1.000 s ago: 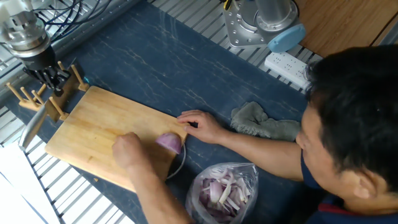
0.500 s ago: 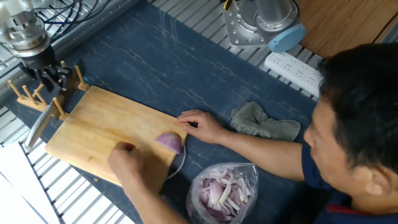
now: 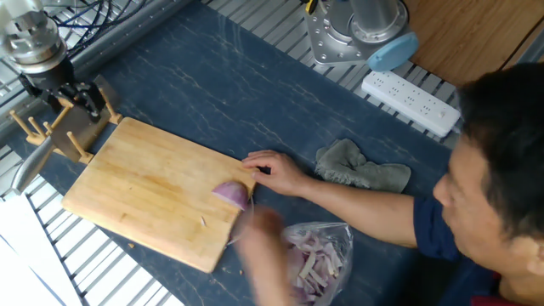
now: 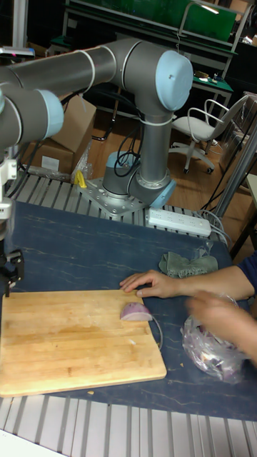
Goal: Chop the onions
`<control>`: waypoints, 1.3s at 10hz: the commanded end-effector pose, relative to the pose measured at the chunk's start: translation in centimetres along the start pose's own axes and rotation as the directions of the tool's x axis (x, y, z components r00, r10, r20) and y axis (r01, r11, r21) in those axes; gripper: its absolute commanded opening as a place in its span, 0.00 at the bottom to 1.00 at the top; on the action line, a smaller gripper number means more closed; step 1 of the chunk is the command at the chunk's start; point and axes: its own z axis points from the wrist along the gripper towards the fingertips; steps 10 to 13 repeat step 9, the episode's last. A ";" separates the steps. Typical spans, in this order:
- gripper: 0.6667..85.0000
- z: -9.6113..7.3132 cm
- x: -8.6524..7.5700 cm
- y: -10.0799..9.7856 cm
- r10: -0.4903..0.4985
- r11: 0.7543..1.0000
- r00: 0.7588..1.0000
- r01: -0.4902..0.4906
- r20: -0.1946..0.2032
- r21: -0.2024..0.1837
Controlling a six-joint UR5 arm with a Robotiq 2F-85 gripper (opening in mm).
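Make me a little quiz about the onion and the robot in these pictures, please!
1. True or false: the purple onion piece lies on the wooden cutting board.
2. What touches the board's edge right beside the onion? A) the end effector B) a person's hand C) the power strip
3. Fill in: the clear bag holds thin onion ____.

Key:
1. True; it sits near the board's corner closest to the person.
2. B; the person's hand rests there, while the end effector is at the board's far end holding nothing, and the power strip lies far off.
3. Strips.
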 end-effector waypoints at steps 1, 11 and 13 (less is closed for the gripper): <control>0.87 -3.4 -0.1 2.4 0.087 0.996 0.994 -0.089 -0.064 -0.021; 0.00 -8.8 -4.3 8.3 0.220 0.975 0.973 -0.222 -0.070 -0.014; 0.00 -8.8 -4.3 8.3 0.220 0.975 0.973 -0.222 -0.070 -0.014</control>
